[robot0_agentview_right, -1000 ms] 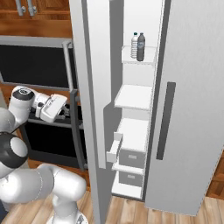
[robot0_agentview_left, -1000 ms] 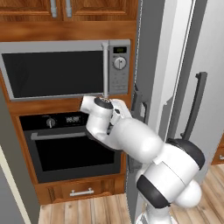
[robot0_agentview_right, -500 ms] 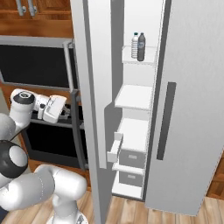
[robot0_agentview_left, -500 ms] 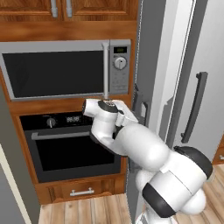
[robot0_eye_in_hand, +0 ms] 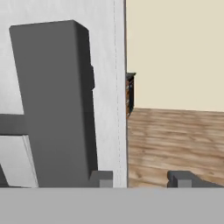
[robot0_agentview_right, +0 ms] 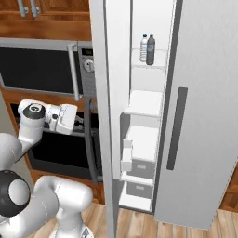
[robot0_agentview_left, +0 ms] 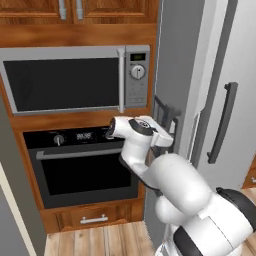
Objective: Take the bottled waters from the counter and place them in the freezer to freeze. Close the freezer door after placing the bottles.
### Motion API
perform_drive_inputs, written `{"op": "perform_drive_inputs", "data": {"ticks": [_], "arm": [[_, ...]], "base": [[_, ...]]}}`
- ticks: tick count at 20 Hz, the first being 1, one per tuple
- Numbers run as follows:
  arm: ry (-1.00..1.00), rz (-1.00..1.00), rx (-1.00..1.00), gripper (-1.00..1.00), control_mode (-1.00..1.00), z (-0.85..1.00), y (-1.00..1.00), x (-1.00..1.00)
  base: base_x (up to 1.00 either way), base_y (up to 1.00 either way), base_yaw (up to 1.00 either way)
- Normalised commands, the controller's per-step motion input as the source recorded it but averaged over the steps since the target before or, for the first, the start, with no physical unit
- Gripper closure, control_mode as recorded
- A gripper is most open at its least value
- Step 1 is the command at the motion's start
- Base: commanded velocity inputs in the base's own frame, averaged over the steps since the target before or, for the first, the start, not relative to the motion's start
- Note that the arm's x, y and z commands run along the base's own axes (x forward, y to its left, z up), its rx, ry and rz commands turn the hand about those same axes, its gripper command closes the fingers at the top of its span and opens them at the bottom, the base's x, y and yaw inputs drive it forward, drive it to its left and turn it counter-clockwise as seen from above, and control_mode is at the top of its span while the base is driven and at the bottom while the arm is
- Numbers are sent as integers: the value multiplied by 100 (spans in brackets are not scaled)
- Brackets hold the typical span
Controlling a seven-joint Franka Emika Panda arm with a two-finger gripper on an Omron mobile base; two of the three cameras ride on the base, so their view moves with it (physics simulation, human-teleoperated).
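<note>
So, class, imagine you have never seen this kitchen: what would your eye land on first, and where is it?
Probably the freezer door, swung open on white shelves, with two bottled waters side by side on the upper shelf. Next, the white arm, its tool reaching to the door's outer face, in front of the black oven under the silver microwave.

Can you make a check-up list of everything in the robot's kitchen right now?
Surface: wooden floor; no counter seen.
Job's things: two bottled waters stand upright, side by side, on an upper freezer shelf. Freezer door is open.
Clutter: nothing seen.
Grippers: gripper shut, empty, beside the door's outer face, near its dark handle.
Cables: nothing seen.
Surroundings: microwave above a black wall oven; wooden cabinets on top.
</note>
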Motion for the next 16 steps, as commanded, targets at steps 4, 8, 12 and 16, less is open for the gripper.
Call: {"op": "perform_drive_inputs", "data": {"ticks": [4,8,12,16], "arm": [[0,11,4,-100,-100,0,-94,0],[0,11,9,-100,-100,1,-94,0],[0,21,6,-100,-100,0,-85,4],[-1,26,1,-100,-100,0,-96,3]], "base": [[0,0,0],[0,0,0],[0,0,0],[0,0,0]]}}
